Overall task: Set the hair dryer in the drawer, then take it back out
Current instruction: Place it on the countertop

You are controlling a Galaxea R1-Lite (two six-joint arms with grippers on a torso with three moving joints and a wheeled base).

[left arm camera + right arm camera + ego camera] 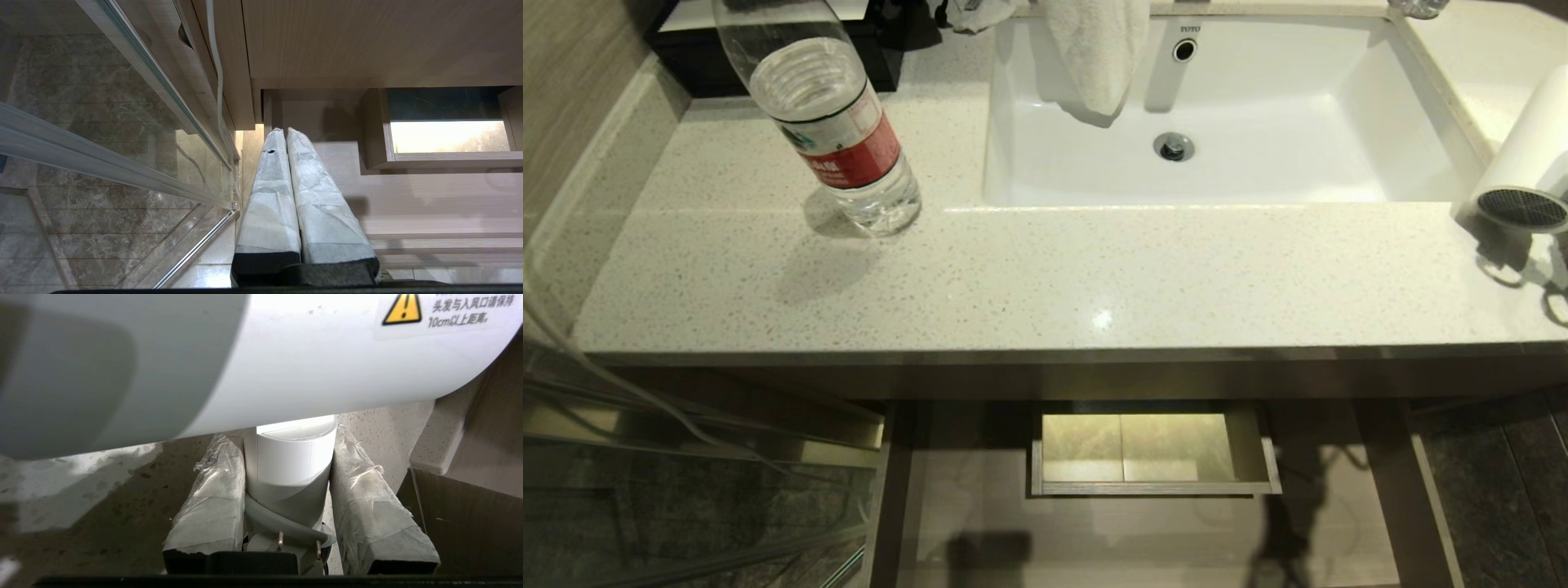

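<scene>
The right gripper (pixel 286 490) hugs the handle of the small white plastic hair dryer (pixel 1523 167), held up over the speckled counter (pixel 1045 278) beside the sink; I think it should grip firmly and carry it low into the wide pale wooden drawer (pixel 1152 523) standing open below. Only the right wrist view shows that grip, and only the left wrist view shows the left gripper (pixel 286 132), pressed together and empty down by the drawer.

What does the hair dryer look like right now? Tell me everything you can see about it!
The hair dryer is smooth white plastic with a fat round barrel and a dark honeycomb grille on its end. It hangs over the counter's right edge, beside the sink. The right tool is shut on its handle, one taped finger on each side. A yellow warning sticker sits on the barrel.
</scene>
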